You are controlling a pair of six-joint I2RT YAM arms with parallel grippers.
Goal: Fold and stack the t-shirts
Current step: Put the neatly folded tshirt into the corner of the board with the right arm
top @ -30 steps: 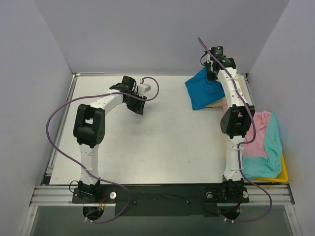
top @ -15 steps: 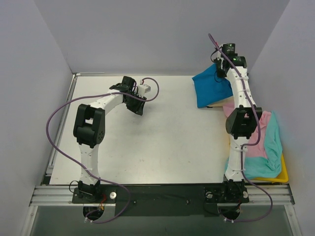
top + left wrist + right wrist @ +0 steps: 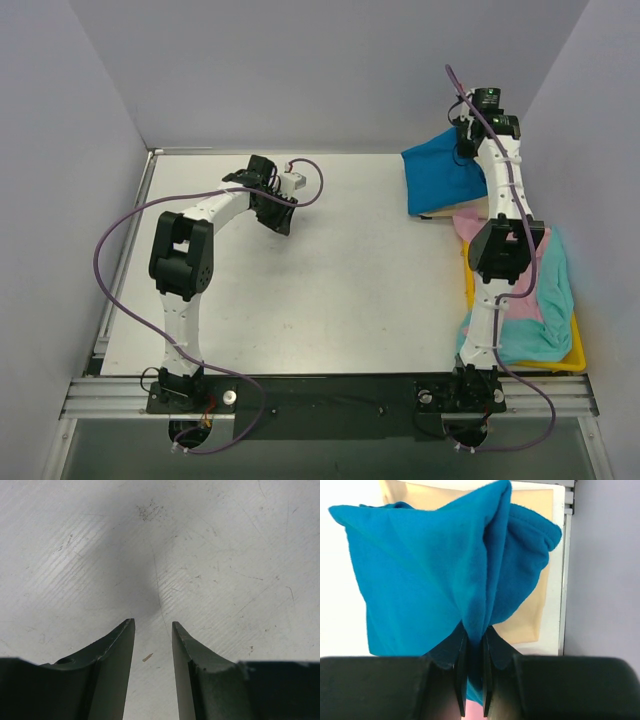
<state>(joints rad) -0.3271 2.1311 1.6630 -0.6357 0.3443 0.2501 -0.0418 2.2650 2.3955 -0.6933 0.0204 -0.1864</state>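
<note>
1. The right gripper (image 3: 472,635) is pinching a gathered fold of the blue t-shirt (image 3: 420,580), its jaws pressing tight on the cloth.
2. The shirt is hanging over the far right corner of the table (image 3: 330,290), above the beige t-shirt (image 3: 465,208), which is lying flat there.
3. Just nearer along the right edge, the pink t-shirt (image 3: 527,300) and the teal t-shirt (image 3: 555,300) are draping in a heap over the yellow tray (image 3: 578,355). The right arm's own links are crossing in front of them in the top view.
4. The left gripper (image 3: 153,625) is hovering over bare tabletop a little left of the middle. Its jaws are spread a little and gripping nothing, and a purple cable (image 3: 120,225) is looping out from that arm.
5. Compared with a second ago, the right arm is reaching further right and back, and the blue shirt is riding with it towards the corner. The left arm is sitting just where it was.
6. The blue cloth is looking soft and fleecy, bunching into a peaked tent with deep creases. The beige one is showing smooth and square-edged, and the tabletop is showing pale, scuffed and finely scratched.
</note>
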